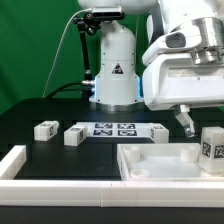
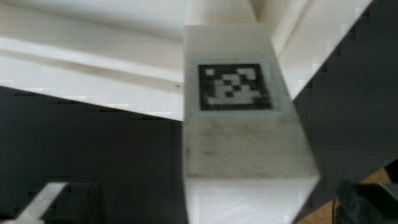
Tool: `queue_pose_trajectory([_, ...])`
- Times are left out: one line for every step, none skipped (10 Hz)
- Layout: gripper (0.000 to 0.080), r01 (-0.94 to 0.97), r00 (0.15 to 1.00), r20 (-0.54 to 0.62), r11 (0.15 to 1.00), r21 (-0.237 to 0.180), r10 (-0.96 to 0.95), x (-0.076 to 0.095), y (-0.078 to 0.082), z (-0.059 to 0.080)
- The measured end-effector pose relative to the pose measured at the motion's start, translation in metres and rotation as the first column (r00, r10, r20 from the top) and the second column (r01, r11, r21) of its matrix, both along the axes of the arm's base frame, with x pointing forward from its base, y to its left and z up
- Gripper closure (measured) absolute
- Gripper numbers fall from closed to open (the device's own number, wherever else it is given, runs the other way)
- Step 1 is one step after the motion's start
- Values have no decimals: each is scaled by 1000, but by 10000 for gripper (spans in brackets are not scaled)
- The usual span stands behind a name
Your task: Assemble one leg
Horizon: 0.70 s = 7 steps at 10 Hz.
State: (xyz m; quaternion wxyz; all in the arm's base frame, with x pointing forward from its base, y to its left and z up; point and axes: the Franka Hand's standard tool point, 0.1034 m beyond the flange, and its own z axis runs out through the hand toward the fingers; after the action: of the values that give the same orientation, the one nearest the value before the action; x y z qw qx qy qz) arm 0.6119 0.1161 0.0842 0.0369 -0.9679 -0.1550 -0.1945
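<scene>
The leg [image 1: 212, 148], a short white square block with a black-and-white tag, stands upright at the exterior view's right edge, on the right end of the large white tray-like piece [image 1: 128, 165]. My gripper [image 1: 208, 132] is lowered around the leg's top. One dark finger [image 1: 187, 124] hangs a small gap to the leg's left; the other finger is hidden. In the wrist view the leg [image 2: 240, 120] runs up the middle between my gripper's [image 2: 199, 208] fingers, with dark gaps on both sides. The jaws look open and apart from the leg.
Two more legs [image 1: 45, 129] [image 1: 73, 134] lie on the black table at the left. A third [image 1: 155, 133] lies at the right end of the marker board [image 1: 112, 129]. A white bar [image 1: 20, 165] runs along the front left. The robot's base [image 1: 112, 70] stands behind.
</scene>
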Motion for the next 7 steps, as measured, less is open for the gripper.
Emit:
queue_pose_trajectory([151,-3,994,-107,1000,-1,3,-1,3,-1])
queue_pose_trajectory([151,-6,974,-227,1000,-3,5,-3,7,-1])
queue_pose_trajectory([151,-11,955,-298,1000,-5,9,-5,9,-2])
queue_pose_trajectory([151,-21,919,-395,1000,-11,15,-9,11,-2])
queue_pose_trajectory([151,-19,921,-389,1000,-8,15,-2,11,-3])
queue_pose_trajectory([151,-21,926,-376,1000,-7,16,0,10,-4])
queue_pose_trajectory([273,-21,926,-377,1000,-7,17,-1,10,-5])
